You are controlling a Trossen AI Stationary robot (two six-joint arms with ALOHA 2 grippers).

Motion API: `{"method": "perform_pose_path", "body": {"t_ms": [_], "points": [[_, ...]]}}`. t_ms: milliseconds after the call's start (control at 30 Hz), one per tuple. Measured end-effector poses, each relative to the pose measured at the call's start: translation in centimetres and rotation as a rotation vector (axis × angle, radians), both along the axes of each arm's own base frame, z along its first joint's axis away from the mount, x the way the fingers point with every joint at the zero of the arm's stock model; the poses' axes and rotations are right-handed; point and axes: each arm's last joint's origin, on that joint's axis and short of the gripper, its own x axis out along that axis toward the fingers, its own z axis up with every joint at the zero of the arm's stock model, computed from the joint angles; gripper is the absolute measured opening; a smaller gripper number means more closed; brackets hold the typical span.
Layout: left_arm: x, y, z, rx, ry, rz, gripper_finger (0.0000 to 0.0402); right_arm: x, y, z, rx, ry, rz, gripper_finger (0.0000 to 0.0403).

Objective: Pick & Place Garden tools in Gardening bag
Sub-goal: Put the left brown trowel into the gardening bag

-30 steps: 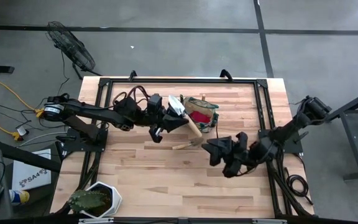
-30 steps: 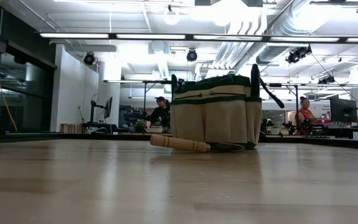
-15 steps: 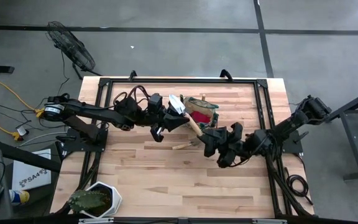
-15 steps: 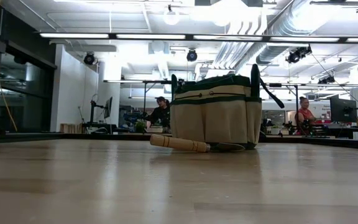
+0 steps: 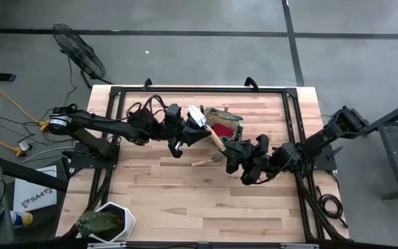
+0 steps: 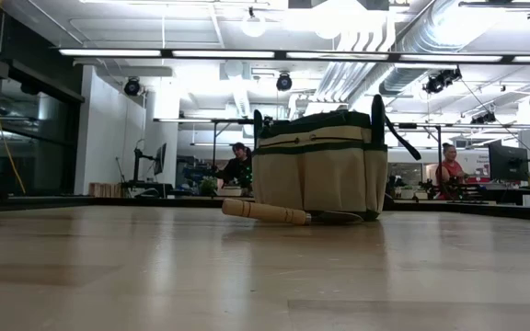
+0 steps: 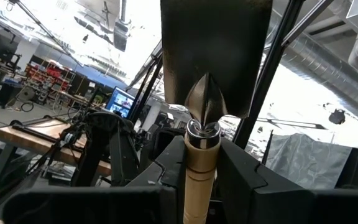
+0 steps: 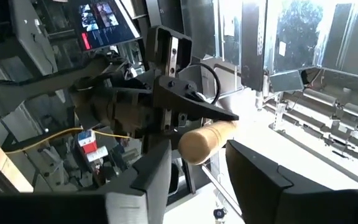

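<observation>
The khaki bag [image 5: 225, 122] stands at the table's far middle with something red [image 5: 221, 128] inside; it also shows in the low view [image 6: 318, 165]. My left gripper [image 5: 187, 135] is shut on a wooden-handled trowel [image 5: 209, 133], held in the air just left of the bag. My right gripper [image 5: 229, 155] is open at the trowel handle's free end [image 8: 202, 142], one finger on either side of it, and I see no touch. A wooden-handled rake [image 5: 206, 161] lies flat on the table in front of the bag [image 6: 265, 212]. My left gripper pinches the trowel's wooden handle [image 7: 199, 177] between its two fingers, just below the metal collar at the blade end. The fingers come from the table's left and lie across the handle. The trowel is lifted clear, blade [image 5: 197, 117] toward the far left, handle end toward the right gripper.
A plant in a white hexagonal pot [image 5: 108, 223] stands at the table's near left corner. A black frame [image 5: 199, 90] runs along the table's far and side edges. People sit at desks in the room behind [image 6: 237, 165].
My right gripper has gone toward the table's left and far edge, up to the free end of the trowel's handle. My left gripper and the trowel have kept still.
</observation>
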Motion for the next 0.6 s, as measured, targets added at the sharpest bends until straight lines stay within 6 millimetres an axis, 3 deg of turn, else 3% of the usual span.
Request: {"method": "perform_pose_path", "body": {"t_ms": [333, 600], "points": [[0.09, 0.03, -0.14, -0.006, 0.015, 0.011, 0.0056, 0.14, -0.23, -0.07, -0.003, 0.008, -0.011, 0.0093], [0.09, 0.03, -0.15, -0.006, 0.017, 0.012, 0.0056, 0.14, -0.22, -0.06, -0.004, 0.007, -0.009, 0.0086]]}}
